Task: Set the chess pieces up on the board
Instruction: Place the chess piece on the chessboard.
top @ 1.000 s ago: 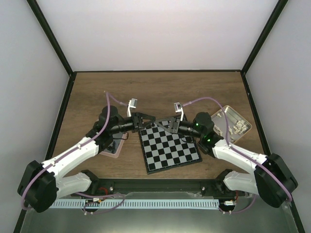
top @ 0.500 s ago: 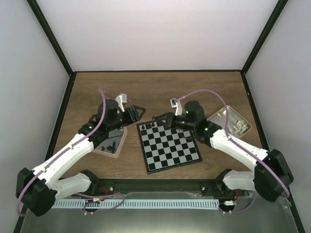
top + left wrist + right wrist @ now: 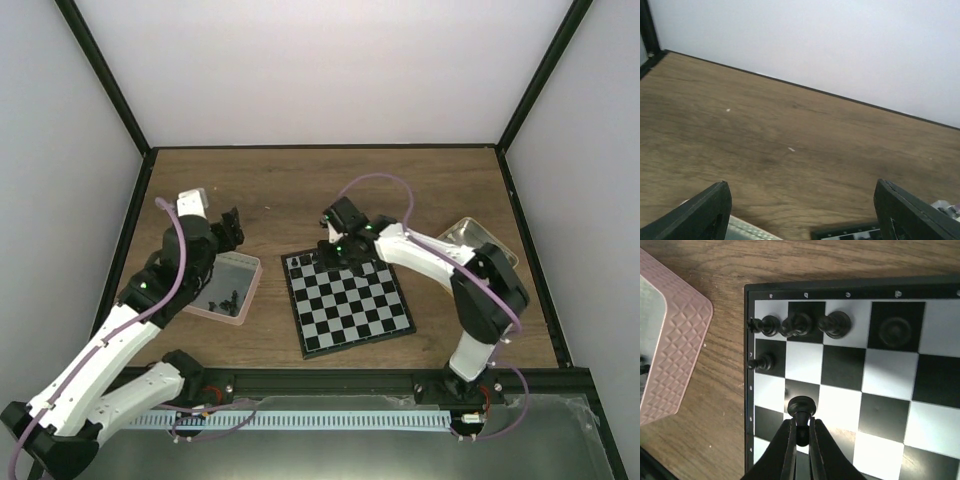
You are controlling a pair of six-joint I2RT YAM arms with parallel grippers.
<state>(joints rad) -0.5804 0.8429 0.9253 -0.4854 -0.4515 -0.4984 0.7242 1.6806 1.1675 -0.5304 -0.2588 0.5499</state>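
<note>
The board [image 3: 347, 300] lies on the bench [image 3: 300, 190] between the two arms, turned slightly askew. The right arm [image 3: 430, 255] reaches over the board's far left corner, and its jaws are clenched on a black pawn [image 3: 801, 407]. The fingers [image 3: 788, 445] pinch the pawn's head end and leave its wide base free. The pawn sits over the second column in from the board's left edge, a little nearer than the pieces already standing. Its foot does not touch the square.

Three black pieces [image 3: 799, 324] stand side by side in the far row, starting at the left corner square. A fourth dark piece [image 3: 892, 330] stands one square further right, blurred against its black square. A lone black pawn [image 3: 762, 361] stands in the left column, just in front of the corner piece.

A pink-rimmed tray [image 3: 250, 290] lies just beside the board's left edge with more black pieces [image 3: 225, 298] in it. A metal tin [image 3: 470, 232] of cream pieces [image 3: 490, 262] sits near the board's right side.

The left arm [image 3: 150, 290] is raised to the left of the board, above the tray's far end. Its jaws are released and wide apart, with bench, the tray's rim and the board's corner showing between the fingers [image 3: 705, 215].
</note>
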